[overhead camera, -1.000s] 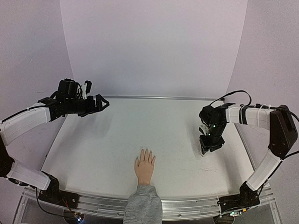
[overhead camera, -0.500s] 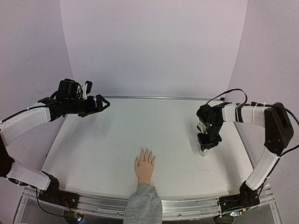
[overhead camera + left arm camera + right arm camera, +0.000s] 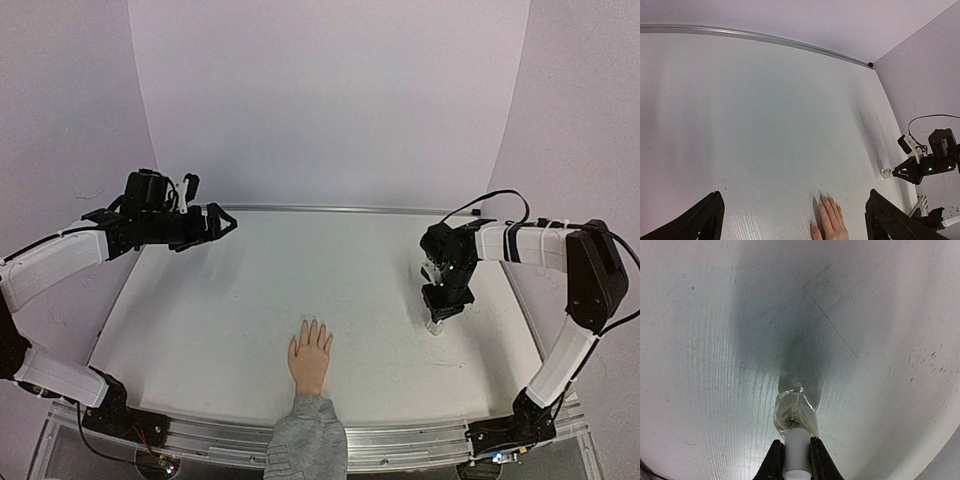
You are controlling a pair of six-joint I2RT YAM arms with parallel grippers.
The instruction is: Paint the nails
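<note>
The left gripper [image 3: 222,224] hangs over the table's [image 3: 230,310] far left, fingers spread wide. The nails [image 3: 313,326] lie front and centre, on the flesh-coloured hand [image 3: 310,358]. The right gripper [image 3: 796,462] pinches the white cap [image 3: 796,447] of a small clear bottle [image 3: 795,415]; I can't make out its contents.

White-shelled arms [image 3: 55,262] with black joints, cables and fingers [image 3: 774,460].
</note>
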